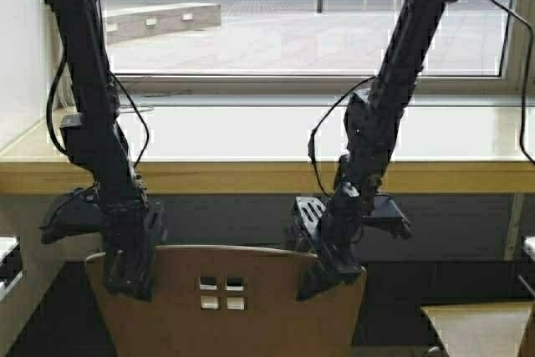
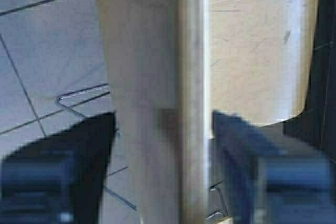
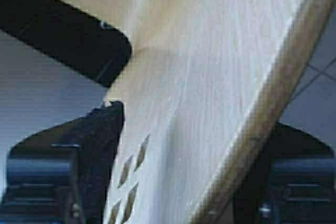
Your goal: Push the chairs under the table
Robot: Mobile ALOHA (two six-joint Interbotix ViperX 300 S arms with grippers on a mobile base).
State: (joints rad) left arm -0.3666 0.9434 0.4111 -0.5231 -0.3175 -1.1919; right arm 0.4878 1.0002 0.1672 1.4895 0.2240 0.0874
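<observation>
A tan plywood chair [image 1: 267, 286] with four small square cut-outs stands close in front of me, its backrest facing the long pale table [image 1: 251, 177]. At the backrest's upper left corner, my left gripper [image 1: 129, 272] is open. In the left wrist view the left gripper [image 2: 163, 116] has one finger on each side of the backrest's top edge [image 2: 191, 66]. My right gripper [image 1: 330, 269] is open over the upper right corner. From the right wrist, the backrest [image 3: 210, 77] runs between the right gripper's [image 3: 197, 119] wide-set fingers.
A second tan chair [image 1: 476, 323] shows at the bottom right corner. Under the table lies a dark recess [image 1: 234, 219], with a pale upright [image 1: 512, 227] at its right. A white wall [image 1: 21, 48] closes the left side; a window [image 1: 301, 22] lies behind the table.
</observation>
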